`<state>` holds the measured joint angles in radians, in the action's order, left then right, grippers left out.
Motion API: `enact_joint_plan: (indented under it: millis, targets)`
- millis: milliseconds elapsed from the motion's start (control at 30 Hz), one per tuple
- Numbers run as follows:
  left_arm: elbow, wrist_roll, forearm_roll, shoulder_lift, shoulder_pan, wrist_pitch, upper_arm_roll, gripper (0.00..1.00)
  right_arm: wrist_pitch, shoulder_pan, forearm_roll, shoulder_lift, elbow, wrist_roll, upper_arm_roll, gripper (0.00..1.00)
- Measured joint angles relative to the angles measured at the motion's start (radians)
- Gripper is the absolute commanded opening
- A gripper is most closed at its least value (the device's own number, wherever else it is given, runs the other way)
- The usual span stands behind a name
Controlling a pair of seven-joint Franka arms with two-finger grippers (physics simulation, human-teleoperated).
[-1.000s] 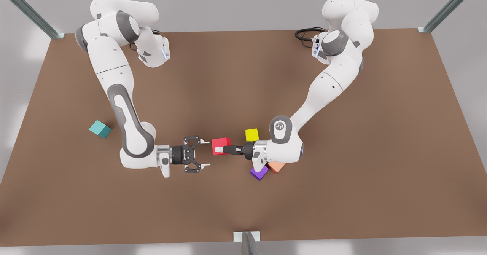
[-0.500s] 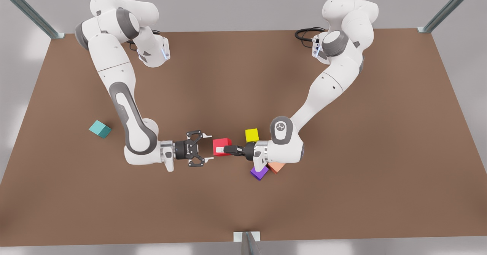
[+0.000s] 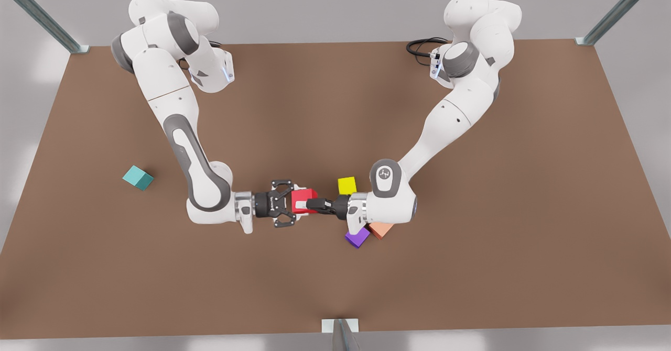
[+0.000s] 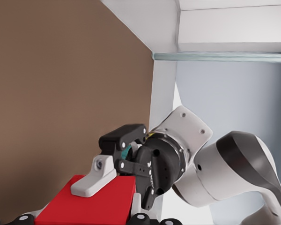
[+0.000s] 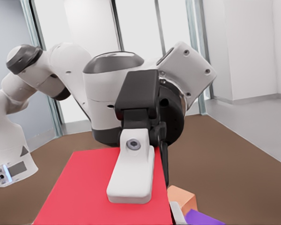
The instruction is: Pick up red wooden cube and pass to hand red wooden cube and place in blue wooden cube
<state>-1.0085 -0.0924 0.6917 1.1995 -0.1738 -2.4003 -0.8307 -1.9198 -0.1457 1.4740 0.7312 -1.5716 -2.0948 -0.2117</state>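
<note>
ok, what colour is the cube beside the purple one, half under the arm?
Salmon-orange. The cube shows best in the front view.

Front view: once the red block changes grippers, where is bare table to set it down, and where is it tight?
Bare table surrounds the teal block and spans the near edge. The middle is tight: the left gripper holds the red block, the open right gripper flanks it, and yellow block, purple block and orange block crowd the left wrist.
</note>
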Motion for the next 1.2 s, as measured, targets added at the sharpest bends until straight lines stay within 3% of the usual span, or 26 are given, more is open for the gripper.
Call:
enact_joint_plan:
  millis: [133, 200, 233, 267, 567, 667, 767, 933, 967, 1000, 1033, 1067, 1200]
  targets:
    - [0.000, -0.007, 0.002, 0.000, 0.000, -0.001, 0.000, 0.57, -0.003, -0.001, 0.001, 0.000, 0.000, -0.006, 0.001, 0.58]
    - [0.000, -0.013, 0.006, 0.000, 0.001, -0.001, 0.000, 0.64, -0.003, -0.001, 0.001, 0.000, 0.001, -0.009, 0.000, 0.59]
    - [0.000, -0.019, 0.012, 0.001, 0.001, -0.001, 0.000, 0.86, -0.004, -0.001, 0.001, -0.001, 0.001, -0.010, 0.001, 0.59]
    - [0.000, -0.036, 0.032, 0.001, 0.001, 0.000, 0.000, 1.00, -0.003, 0.000, 0.001, -0.001, 0.001, -0.011, 0.000, 0.59]
    - [-0.012, -0.091, 0.074, -0.013, 0.039, 0.043, 0.008, 1.00, 0.002, 0.003, -0.003, 0.000, 0.001, -0.018, 0.001, 0.59]
    - [-0.012, -0.061, -0.023, -0.040, 0.157, 0.099, 0.005, 1.00, 0.005, 0.028, -0.063, -0.005, 0.017, -0.019, 0.011, 0.59]
    - [-0.010, -0.028, -0.228, -0.135, 0.413, 0.296, 0.004, 1.00, 0.011, 0.065, -0.239, -0.013, 0.042, -0.015, 0.040, 0.59]
    - [-0.006, 0.028, -0.841, -0.391, 0.491, 0.719, -0.004, 1.00, 0.009, 0.087, -0.866, -0.051, 0.144, 0.070, 0.058, 0.59]
    - [-0.047, 0.042, -0.903, -0.481, 0.448, 0.772, 0.089, 1.00, -0.001, 0.079, -1.003, -0.066, 0.153, 0.101, 0.054, 0.59]
    - [-0.241, 0.054, -0.887, -0.668, 0.323, 0.774, 0.326, 1.00, -0.010, 0.072, -1.115, -0.075, 0.157, 0.135, 0.053, 0.59]
    - [-0.426, 0.065, -0.856, -0.834, 0.218, 0.761, 0.494, 1.00, -0.020, 0.069, -1.209, -0.081, 0.160, 0.170, 0.056, 0.59]
    - [-0.500, 0.074, -0.833, -0.903, 0.163, 0.762, 0.578, 1.00, -0.034, 0.069, -1.302, -0.085, 0.162, 0.204, 0.057, 0.59]
    - [-0.491, 0.106, -0.758, -0.939, 0.112, 0.796, 0.641, 1.00, -0.092, 0.083, -1.593, -0.090, 0.155, 0.325, 0.080, 0.59]
